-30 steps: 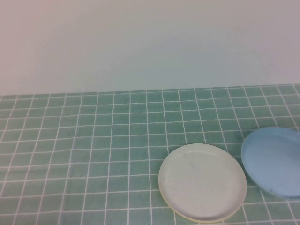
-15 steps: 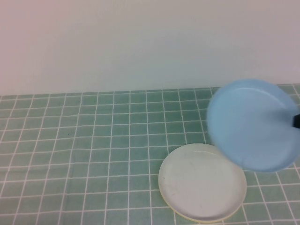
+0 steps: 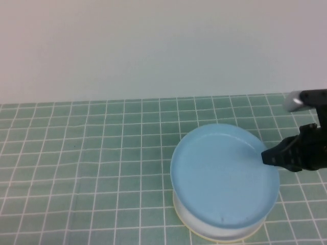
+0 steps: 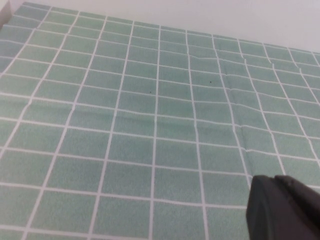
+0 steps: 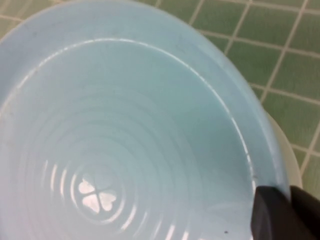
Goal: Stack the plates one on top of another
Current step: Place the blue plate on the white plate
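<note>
The blue plate (image 3: 224, 181) hangs tilted directly over the white plate (image 3: 204, 232), nearly covering it and probably not yet seated. The right gripper (image 3: 267, 156) pinches its rim on the side away from the white plate's centre. The left gripper (image 4: 280, 207), which is shut and empty, is over bare cloth (image 4: 150, 115).

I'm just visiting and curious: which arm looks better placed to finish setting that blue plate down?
The right. Its right gripper grips the round light-blue plate by the rim, directly over the round cream plate. The left gripper is over bare green tiled cloth, away from both plates.
</note>
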Motion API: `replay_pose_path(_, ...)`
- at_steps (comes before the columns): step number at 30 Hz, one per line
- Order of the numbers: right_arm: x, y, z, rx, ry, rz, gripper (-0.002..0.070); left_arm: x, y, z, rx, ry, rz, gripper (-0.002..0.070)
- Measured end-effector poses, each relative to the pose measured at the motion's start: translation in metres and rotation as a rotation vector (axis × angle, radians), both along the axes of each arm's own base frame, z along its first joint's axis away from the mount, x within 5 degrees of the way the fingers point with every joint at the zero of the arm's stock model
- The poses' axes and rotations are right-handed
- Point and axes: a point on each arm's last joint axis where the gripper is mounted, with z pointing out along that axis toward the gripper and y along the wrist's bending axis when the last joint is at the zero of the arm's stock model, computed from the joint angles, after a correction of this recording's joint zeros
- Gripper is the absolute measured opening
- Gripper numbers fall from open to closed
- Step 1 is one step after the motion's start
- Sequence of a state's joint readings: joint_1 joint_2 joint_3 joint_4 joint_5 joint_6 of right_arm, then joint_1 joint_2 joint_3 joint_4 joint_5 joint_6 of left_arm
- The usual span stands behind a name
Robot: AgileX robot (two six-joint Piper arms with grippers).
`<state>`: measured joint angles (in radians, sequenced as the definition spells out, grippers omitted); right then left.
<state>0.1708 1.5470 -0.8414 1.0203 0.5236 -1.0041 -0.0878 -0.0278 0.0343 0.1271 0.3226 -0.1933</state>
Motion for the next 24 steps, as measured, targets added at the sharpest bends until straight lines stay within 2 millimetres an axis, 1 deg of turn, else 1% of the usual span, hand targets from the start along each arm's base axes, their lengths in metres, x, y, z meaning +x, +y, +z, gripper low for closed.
replay_pose_path(7, 0.009, 0.000, -0.031, -0.042, 0.074, -0.007, 0.0013, 0.000, 0.000, 0.000, 0.000, 0.000, 0.000, -0.0001)
replay_pose_path(12, 0.014, -0.001, -0.046, -0.070, 0.099, -0.020, 0.0025, 0.000, 0.000, 0.000, 0.000, 0.000, 0.000, -0.0001)
replay_pose_path(14, 0.015, -0.001, -0.048, -0.080, 0.094, -0.007, 0.0050, 0.000, 0.000, 0.000, 0.000, 0.000, 0.000, -0.0001)
replay_pose_path(19, 0.015, -0.002, -0.049, -0.096, 0.074, 0.019, 0.0150, 0.000, 0.000, 0.000, 0.000, 0.000, 0.000, -0.0001)
replay_pose_path(21, 0.015, -0.002, -0.049, -0.098, 0.072, 0.022, 0.0176, 0.000, 0.000, 0.000, 0.000, 0.002, 0.000, -0.0001)
replay_pose_path(24, 0.015, -0.002, -0.049, -0.100, 0.068, 0.027, 0.0193, 0.000, 0.000, 0.000, 0.000, 0.002, 0.000, -0.0001)
